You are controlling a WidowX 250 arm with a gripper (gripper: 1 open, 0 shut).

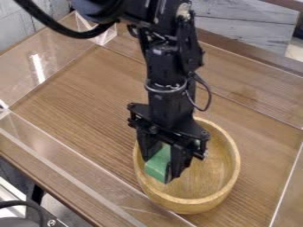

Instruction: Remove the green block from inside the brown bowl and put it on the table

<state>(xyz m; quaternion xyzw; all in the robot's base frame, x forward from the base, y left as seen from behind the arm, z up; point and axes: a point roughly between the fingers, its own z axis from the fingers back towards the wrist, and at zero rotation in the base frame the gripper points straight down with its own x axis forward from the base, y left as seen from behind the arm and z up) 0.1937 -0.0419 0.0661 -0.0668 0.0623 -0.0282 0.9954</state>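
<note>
Lifting now: end effector clamped on green block; raise it straight above brown bowl rim; then set down on left tabletop.

One green block, one brown bowl, one table, and one end effector.

A pale wall of horizontal planks is seen across the top right of the view, behind the enclosure. At the bottom left corner, dark cables and some dark hardware are seen below the near edge, too blurred to be identified. A light, whitish surface is visible at the top left, beyond the clear panel.
</note>
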